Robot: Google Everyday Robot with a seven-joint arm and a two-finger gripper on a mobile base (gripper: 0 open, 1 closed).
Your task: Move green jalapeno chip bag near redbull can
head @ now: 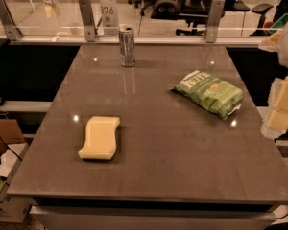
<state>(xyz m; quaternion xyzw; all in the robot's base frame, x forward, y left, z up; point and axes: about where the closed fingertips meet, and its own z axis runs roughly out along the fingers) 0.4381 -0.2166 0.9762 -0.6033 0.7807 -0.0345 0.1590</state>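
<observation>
The green jalapeno chip bag (pixel 210 93) lies flat on the right part of the brown table (pixel 168 152), its dark green lettered patch toward the back left. The redbull can (pixel 127 46) stands upright at the table's far edge, left of centre, well apart from the bag. My gripper (pixel 282 104) shows as pale blurred shapes at the right edge of the view, beyond the table's right side and to the right of the bag, touching neither thing.
A pale yellow sponge block (pixel 100 137) lies on the front left of the table. A glass partition with metal posts (pixel 86 19) runs behind the far edge. Boxes and cables (pixel 2 176) sit on the floor at the left.
</observation>
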